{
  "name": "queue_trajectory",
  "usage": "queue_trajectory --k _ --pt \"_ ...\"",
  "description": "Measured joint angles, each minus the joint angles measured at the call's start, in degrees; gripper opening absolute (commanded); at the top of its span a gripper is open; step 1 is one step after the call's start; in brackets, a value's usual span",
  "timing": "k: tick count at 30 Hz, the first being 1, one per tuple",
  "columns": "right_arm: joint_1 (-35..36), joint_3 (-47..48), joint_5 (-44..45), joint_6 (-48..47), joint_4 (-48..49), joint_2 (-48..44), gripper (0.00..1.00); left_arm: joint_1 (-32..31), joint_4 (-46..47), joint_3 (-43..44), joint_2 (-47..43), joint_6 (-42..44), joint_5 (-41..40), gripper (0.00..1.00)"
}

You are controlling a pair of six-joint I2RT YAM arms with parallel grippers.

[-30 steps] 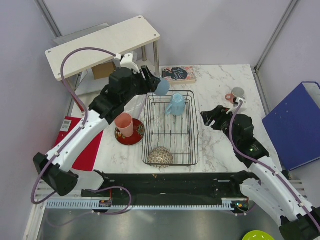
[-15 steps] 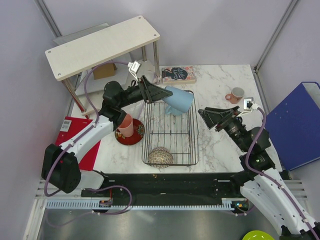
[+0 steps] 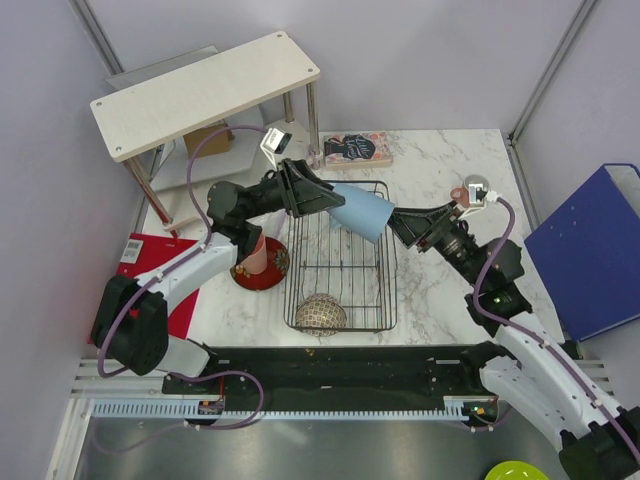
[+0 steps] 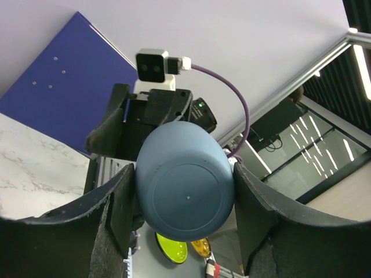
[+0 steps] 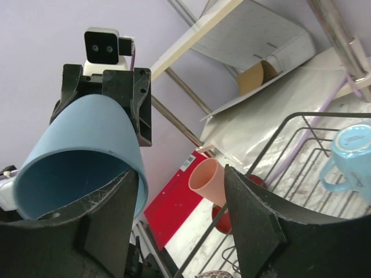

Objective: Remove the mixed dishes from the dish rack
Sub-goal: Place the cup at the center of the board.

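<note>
"Both arms have shifted in the last second. What's the upshot?"

"The left end effector (image 3: 322, 197) was holding the blue mug (image 3: 365, 212) over the far corner of the rack (image 3: 340, 290). It has since swung it out and laid it sideways in the air, pinched at its base, mouth aimed at the right end effector (image 3: 400, 225). That one was down near the pink mug (image 3: 463, 190) a second ago; now it has come up to meet the rim."

"Has the right one got it?"

"Not that I can see. Its jaws stand spread, and in its own view the rim's near edge sits between the two fingers, close to the left one (whether they touch, I can't tell). Only the left is gripping."

"So a handover?"

"That's my reading. The mug is out of the rack, hanging above it between the two end effectors. The right one looks set to take it and put it down on the tabletop (image 3: 425, 300) on its own side."

"What's still in the rack?"

"Below the left end effector, the other blue mug (image 5: 353, 153); further back from both end effectors, towards the arm bases, the bowl (image 3: 320, 312). The tumbler (image 3: 258, 258) already stands on the plate (image 3: 278, 262), outside the rack on the left end effector's side. One risk, I'd guess: if the left lets go before the right closes, the mug drops onto the wires."
</note>
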Motion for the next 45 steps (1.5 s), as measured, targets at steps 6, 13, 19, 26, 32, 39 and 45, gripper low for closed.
queue_trajectory --k 6,13,19,26,32,39,45 --pt "0.1 0.1 -3.1 2.9 6.1 5.2 0.57 -1.1 0.2 -0.8 0.3 -0.1 0.2 0.02" --pt "0.3 2.0 -5.6 2.7 6.1 6.7 0.00 -1.8 -1.9 -1.4 1.1 0.8 -0.2 0.02" --pt "-0.3 2.9 -5.4 0.3 0.3 6.2 0.00 -2.1 -8.7 -1.1 0.6 2.9 -0.9 0.61" --pt "0.0 12.6 -0.2 -10.8 -20.4 1.3 0.00 -4.3 -41.0 5.9 -5.9 26.8 -9.3 0.99" --pt "0.0 21.2 6.7 -16.8 -33.0 -0.2 0.00 -4.8 -61.2 5.6 -16.8 39.7 -28.6 0.99" --pt "0.1 29.3 24.5 -20.1 -48.9 1.4 0.00 -4.7 -74.7 4.0 -21.2 44.4 -43.3 0.99" --pt "0.1 37.2 42.5 -21.5 -62.8 10.1 0.00 -4.7 -80.9 1.6 -21.9 45.3 -47.9 0.99"
